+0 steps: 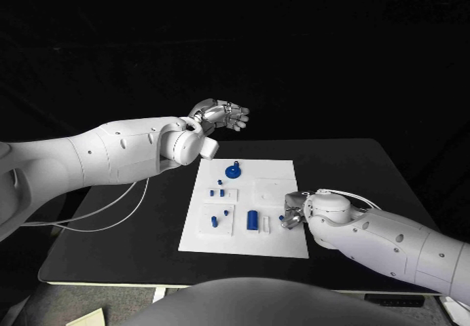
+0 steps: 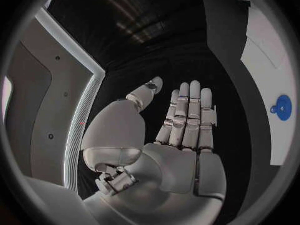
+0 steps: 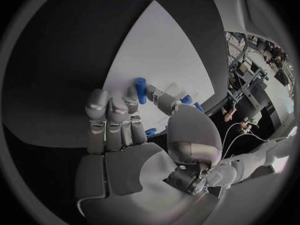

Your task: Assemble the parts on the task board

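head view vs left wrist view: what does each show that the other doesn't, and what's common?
Head view alone: the right hand low over the task board's right side, gripping a blue part, plus several smaller blue parts spread across the board.

Left wrist view alone: the left hand's palm side, fingers straight and apart, holding nothing.

Both: the left hand raised beyond the board, a strip of the white board, and the round blue part near its far edge.
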You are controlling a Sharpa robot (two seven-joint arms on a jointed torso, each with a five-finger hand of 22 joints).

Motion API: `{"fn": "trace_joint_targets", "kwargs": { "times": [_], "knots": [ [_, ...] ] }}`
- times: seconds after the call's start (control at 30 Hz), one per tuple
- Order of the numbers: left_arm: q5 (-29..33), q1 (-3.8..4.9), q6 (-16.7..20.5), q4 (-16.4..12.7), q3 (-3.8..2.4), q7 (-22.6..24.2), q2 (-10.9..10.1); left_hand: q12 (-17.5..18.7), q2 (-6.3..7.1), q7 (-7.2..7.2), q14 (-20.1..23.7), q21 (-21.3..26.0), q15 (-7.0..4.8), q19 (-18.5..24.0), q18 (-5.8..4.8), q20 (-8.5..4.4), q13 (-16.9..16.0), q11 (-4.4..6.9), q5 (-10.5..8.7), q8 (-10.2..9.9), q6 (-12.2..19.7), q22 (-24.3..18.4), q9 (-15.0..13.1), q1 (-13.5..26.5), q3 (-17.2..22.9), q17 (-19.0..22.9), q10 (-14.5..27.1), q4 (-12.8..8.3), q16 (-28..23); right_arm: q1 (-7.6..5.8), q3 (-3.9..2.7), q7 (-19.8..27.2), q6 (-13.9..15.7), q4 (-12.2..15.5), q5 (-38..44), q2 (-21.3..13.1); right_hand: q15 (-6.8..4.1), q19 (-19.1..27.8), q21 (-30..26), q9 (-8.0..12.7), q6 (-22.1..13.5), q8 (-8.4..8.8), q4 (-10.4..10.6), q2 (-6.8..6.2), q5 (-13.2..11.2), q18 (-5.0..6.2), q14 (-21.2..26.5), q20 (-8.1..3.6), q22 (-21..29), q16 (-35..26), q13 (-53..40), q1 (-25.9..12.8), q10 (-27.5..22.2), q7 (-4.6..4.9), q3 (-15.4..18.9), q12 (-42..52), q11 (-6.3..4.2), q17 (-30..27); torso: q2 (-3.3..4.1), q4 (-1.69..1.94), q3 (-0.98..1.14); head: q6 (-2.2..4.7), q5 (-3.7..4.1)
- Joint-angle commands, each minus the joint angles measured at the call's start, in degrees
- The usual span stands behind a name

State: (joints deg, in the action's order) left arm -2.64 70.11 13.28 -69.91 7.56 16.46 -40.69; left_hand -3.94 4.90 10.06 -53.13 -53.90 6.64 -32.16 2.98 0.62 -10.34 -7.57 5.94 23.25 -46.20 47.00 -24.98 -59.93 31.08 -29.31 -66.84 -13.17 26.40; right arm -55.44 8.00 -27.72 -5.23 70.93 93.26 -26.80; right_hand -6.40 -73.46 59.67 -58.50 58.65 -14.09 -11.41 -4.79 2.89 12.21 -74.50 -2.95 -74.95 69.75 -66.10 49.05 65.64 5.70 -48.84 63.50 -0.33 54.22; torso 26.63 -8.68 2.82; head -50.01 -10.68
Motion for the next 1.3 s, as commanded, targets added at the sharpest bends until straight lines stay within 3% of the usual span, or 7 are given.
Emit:
{"fn": "trace_joint_targets", "kwargs": {
  "times": [0.03, 0.2, 0.3, 0.4, 0.67, 0.87, 1.3],
  "knots": [
    [-0.23, 0.06, -0.74, -0.11, -0.05, 0.28, 0.07, -0.16, 0.17, -0.18, -0.48, 0.18, 0.01, 0.14, 0.92, 0.29, 0.08, 0.07, 0.06, 0.22, 0.13, 0.07, 0.10, 0.34, 0.04, -0.09, -0.05, 0.30, -0.32, 1.59, 1.11, -0.23, -4.12, -0.50, -1.16, -0.42, 0.04, 0.06, 0.23, 24.57, 0.56, -0.26, -3.10, 1.97, 0.22, 2.79, -0.52, 0.37, -0.18, -0.18, 0.08, 1.68, 0.82, 0.05, -2.93, 0.25, -0.23, 0.05, -0.01, -0.06, -0.02, 0.01, -0.04],
    [-0.24, 0.06, -0.74, -0.11, -0.05, 0.28, 0.07, -0.16, 0.16, -0.17, -0.48, 0.19, 0.02, 0.14, 0.92, 0.29, 0.08, 0.07, 0.07, 0.23, 0.13, 0.08, 0.11, 0.33, 0.04, -0.12, -0.06, 0.30, -0.34, 1.56, 0.87, 0.13, 0.16, 0.65, -4.12, -1.18, -0.16, -0.32, 0.28, 24.60, 1.26, -0.56, -3.48, 1.92, 2.75, 2.79, -0.70, 0.46, -0.10, -0.18, 0.25, 1.08, 1.21, -0.19, -2.94, 0.40, -0.47, 0.05, 0.00, -0.03, 0.00, 0.01, -0.11],
    [-0.24, 0.06, -0.71, -0.10, -0.05, 0.31, 0.01, -0.16, 0.16, -0.17, -0.49, 0.19, 0.02, 0.14, 0.92, 0.30, 0.09, 0.07, 0.07, 0.23, 0.13, 0.09, 0.12, 0.33, 0.04, -0.13, -0.06, 0.31, -0.35, 1.40, -0.23, 1.35, 3.19, 1.08, -13.98, -1.63, -0.44, -0.76, 0.19, 24.70, 1.78, -0.76, -3.88, 1.90, 7.27, 2.79, -0.78, 0.27, 0.11, -0.23, 0.44, 0.17, 1.49, -0.43, -2.35, 0.48, -0.70, 0.06, -0.03, -0.04, 0.03, 0.01, -0.07],
    [-0.24, 0.06, -0.74, -0.12, -0.05, 0.31, 0.02, -0.16, 0.16, -0.17, -0.49, 0.19, 0.02, 0.14, 0.92, 0.30, 0.09, 0.07, 0.07, 0.24, 0.13, 0.09, 0.12, 0.33, 0.05, -0.15, -0.06, 0.31, -0.36, 1.16, -0.94, 1.87, 5.51, 1.79, -17.04, -1.90, -0.57, -0.95, 0.09, 24.79, 1.92, -0.81, -4.51, 2.61, 10.71, 2.79, -0.77, 0.04, 0.24, -0.32, 0.59, -0.68, 1.47, -0.50, -0.83, 0.44, -0.82, 0.05, -0.03, -0.03, -0.03, 0.01, -0.15],
    [-0.24, 0.06, -0.69, -0.16, -0.05, 0.31, -0.03, -0.16, 0.17, -0.17, -0.50, 0.20, 0.02, 0.15, 0.92, 0.30, 0.10, 0.07, 0.07, 0.25, 0.13, 0.11, 0.13, 0.32, 0.04, -0.19, -0.06, 0.31, -0.40, 0.76, -1.38, 2.28, 10.45, 2.63, -24.97, -2.08, -0.77, -1.05, -0.03, 24.80, 2.27, -0.97, -4.70, 2.71, 13.25, 2.79, -0.76, -0.22, 0.33, -0.36, 0.65, -0.83, 1.48, -0.68, -0.09, 0.50, -0.98, 0.08, -0.01, -0.05, -0.10, 0.01, -0.19],
    [-0.29, 0.07, -0.61, -0.20, -0.05, 0.27, -0.12, -0.16, 0.19, -0.17, -0.50, 0.21, 0.02, 0.15, 0.92, 0.30, 0.10, 0.07, 0.07, 0.26, 0.13, 0.12, 0.14, 0.31, 0.04, -0.22, -0.07, 0.30, -0.42, 0.67, -1.38, 2.17, 9.89, 2.70, -31.41, -1.48, -0.82, -1.01, -0.11, 24.84, 2.22, -0.93, -4.66, 2.80, 14.04, 2.79, -0.73, -0.30, 0.37, -0.41, 0.68, -0.96, 1.39, -0.69, 0.16, 0.47, -0.99, 0.08, 0.01, 0.00, -0.05, 0.01, -0.22],
    [-0.33, 0.07, -0.66, -0.16, -0.06, 0.23, 0.05, -0.16, 0.22, -0.17, -0.51, 0.22, 0.02, 0.16, 0.92, 0.31, 0.11, 0.07, 0.06, 0.27, 0.14, 0.14, 0.17, 0.31, 0.03, -0.27, -0.07, 0.29, -0.47, 0.68, -1.37, 0.88, 7.41, 0.75, -30.11, 0.39, -0.81, -0.95, -0.17, 24.90, 2.15, -0.88, -4.64, 3.10, 14.88, 2.79, -0.69, -0.35, 0.37, -0.48, 0.71, -1.28, 1.28, -0.66, 0.61, 0.44, -0.98, 0.07, 0.03, -0.05, 0.00, 0.01, -0.27]
  ]
}}
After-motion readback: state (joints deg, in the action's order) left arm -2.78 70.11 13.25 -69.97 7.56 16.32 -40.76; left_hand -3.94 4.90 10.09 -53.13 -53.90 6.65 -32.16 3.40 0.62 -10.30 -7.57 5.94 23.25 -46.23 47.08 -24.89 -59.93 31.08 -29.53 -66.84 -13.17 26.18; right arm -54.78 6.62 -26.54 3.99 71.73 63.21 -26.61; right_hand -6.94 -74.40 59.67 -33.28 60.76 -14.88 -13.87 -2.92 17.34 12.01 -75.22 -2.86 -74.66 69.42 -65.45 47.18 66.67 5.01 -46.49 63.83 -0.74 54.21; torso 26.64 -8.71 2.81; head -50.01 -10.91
